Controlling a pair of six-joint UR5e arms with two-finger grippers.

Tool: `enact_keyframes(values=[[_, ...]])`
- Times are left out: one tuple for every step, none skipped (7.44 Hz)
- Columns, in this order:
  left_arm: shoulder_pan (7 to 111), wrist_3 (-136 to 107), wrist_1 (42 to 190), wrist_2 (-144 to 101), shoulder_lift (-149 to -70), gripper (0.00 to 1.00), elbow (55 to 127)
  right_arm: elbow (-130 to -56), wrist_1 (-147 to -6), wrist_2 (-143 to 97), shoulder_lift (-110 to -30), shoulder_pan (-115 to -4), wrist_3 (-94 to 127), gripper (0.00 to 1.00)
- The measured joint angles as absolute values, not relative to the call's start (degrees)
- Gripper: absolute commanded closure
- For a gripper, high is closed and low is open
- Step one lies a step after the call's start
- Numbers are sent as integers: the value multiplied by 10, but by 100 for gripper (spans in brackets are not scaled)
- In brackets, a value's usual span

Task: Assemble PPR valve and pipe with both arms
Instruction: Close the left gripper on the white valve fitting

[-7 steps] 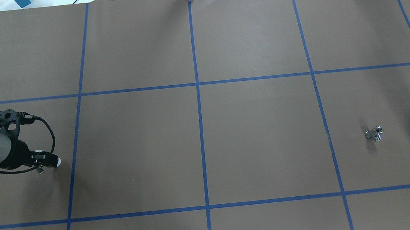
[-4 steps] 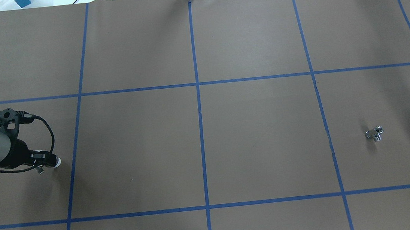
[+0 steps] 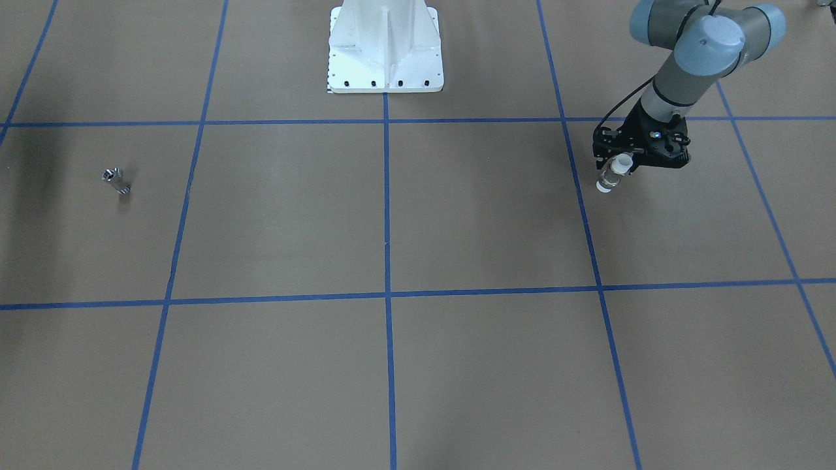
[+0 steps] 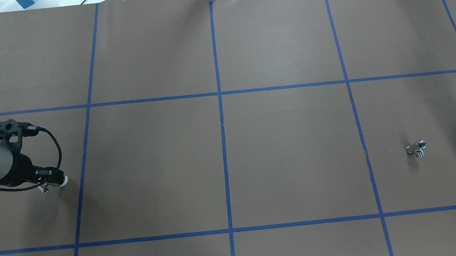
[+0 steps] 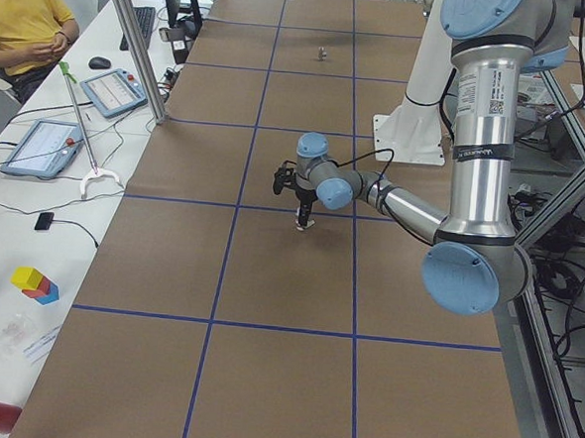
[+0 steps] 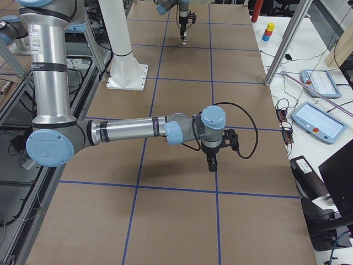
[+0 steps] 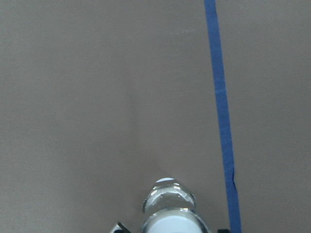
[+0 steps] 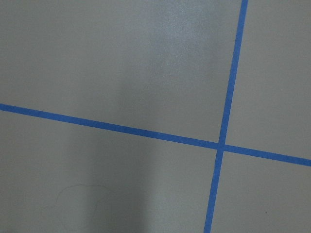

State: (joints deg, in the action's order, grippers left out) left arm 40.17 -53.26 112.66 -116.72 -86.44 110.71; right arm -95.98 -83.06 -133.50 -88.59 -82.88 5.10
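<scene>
My left gripper [image 3: 628,160] is closing on the PPR valve [image 3: 610,176], a white cylinder with a clear ringed middle, standing on the brown table. In the overhead view the left gripper [image 4: 51,179] is at the left edge with the valve's white end [image 4: 64,181] poking out. The left wrist view shows the valve [image 7: 168,213] at the bottom edge. The pipe [image 4: 417,149], a small shiny metal stub, lies alone far to the right; it also shows in the front view [image 3: 116,181]. My right gripper [image 6: 212,163] shows clearly only in the exterior right view; I cannot tell its state.
The white bolted pedestal [image 3: 385,49] stands at the robot's edge of the table. Blue tape lines [image 4: 220,103] grid the brown surface. A person in yellow [image 5: 22,14] sits beyond the table's far side, with tablets [image 5: 41,147] on a side bench.
My left arm has stayed near the overhead view's left edge, with the valve still between its fingers. The pipe has not moved.
</scene>
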Motion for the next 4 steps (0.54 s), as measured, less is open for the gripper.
enact_keyframes(values=[[402, -533, 1126, -1167, -867, 28, 1107, -960, -831, -1335, -886, -829, 51, 0], [403, -533, 1126, -1167, -868, 28, 1107, -960, -831, -1335, -886, -829, 51, 0], [404, -533, 1126, -1167, -868, 29, 1107, -960, -831, -1335, -886, -829, 51, 0], [406, -533, 1126, -1166, -868, 33, 1106, -960, -831, -1335, -886, -829, 51, 0]])
